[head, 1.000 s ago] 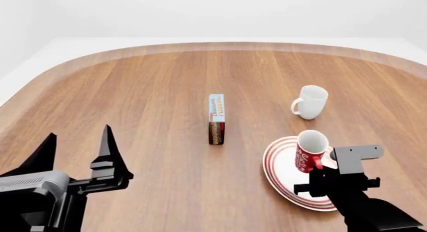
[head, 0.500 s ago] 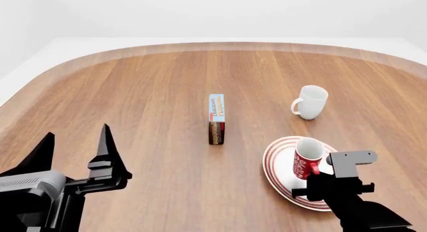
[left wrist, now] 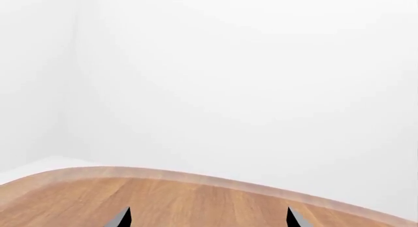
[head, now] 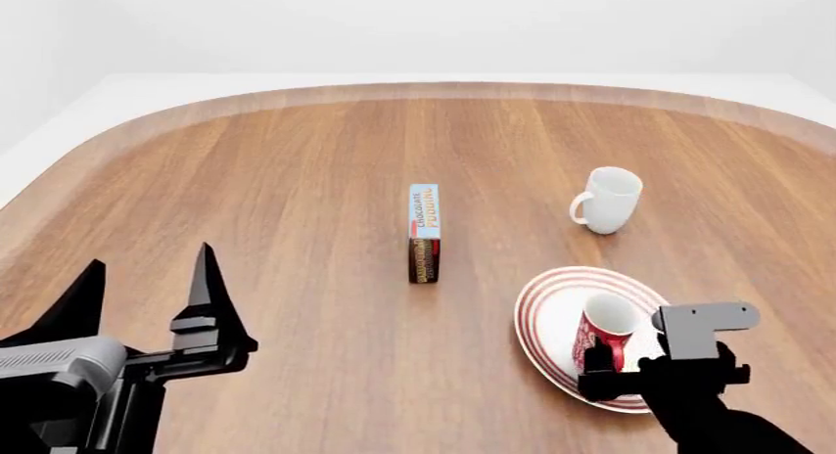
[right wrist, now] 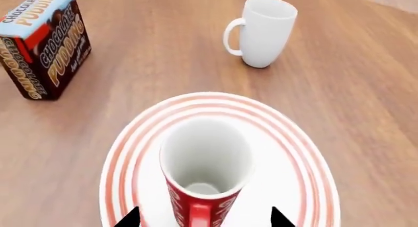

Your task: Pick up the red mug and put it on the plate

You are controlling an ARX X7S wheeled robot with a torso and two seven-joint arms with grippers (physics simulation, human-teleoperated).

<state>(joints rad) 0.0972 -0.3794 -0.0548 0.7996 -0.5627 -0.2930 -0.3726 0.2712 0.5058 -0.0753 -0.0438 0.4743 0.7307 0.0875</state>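
A rounded wooden table (head: pixel 301 180) with a pale rim is seen against plain white walls. The red mug (head: pixel 604 328) stands upright on the plate (head: pixel 542 322), toward the plate's near side. The right gripper (right wrist: pixel 203 218) is spread wide, its fingertips on either side of the mug and clear of it in the right wrist view. The left gripper (head: pixel 144 297) is held wide apart and empty, well left of the plate. A white mug (head: pixel 608 201) stands beyond the plate; a pudding box (head: pixel 424 232) stands left of it. The box lettering is legible in the head view and the right wrist view. Only table edge and wall are shown in the left wrist view.
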